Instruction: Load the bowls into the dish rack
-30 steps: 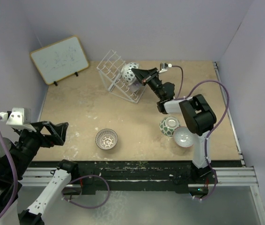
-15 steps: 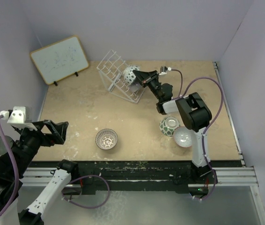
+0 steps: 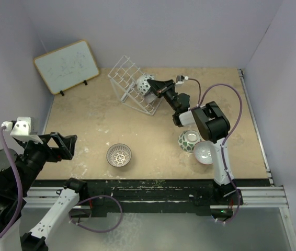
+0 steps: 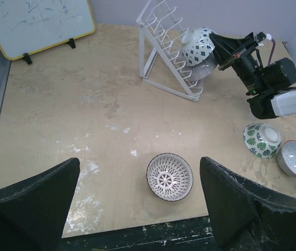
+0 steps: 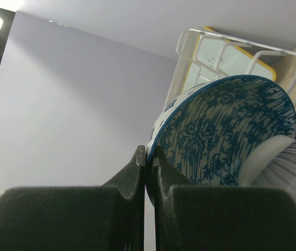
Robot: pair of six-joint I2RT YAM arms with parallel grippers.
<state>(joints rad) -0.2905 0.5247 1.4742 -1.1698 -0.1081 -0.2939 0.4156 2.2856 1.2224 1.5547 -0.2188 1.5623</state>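
My right gripper (image 3: 155,86) is shut on the rim of the blue bowl (image 3: 145,83), holding it on edge against the right side of the white wire dish rack (image 3: 129,83). In the right wrist view the fingertips (image 5: 147,155) pinch the bowl's rim (image 5: 161,128), with its blue-patterned inside (image 5: 226,136) facing the camera and rack wires (image 5: 190,47) behind. The brown-and-white bowl (image 3: 119,155) sits upright near the front edge; the left wrist view shows this bowl (image 4: 170,176) between my open left gripper's (image 4: 140,206) fingers, far below them. A green-and-white bowl (image 3: 189,139) and a pale bowl (image 3: 204,152) sit by the right arm's base.
A framed whiteboard (image 3: 67,66) leans at the back left corner. Walls enclose the table on three sides. The black front rail (image 3: 153,188) runs along the near edge. The right arm's cable (image 3: 226,91) loops above the table's right side.
The right gripper has carried the blue bowl a little left, closer into the dish rack. The left arm has barely shifted and stays open.
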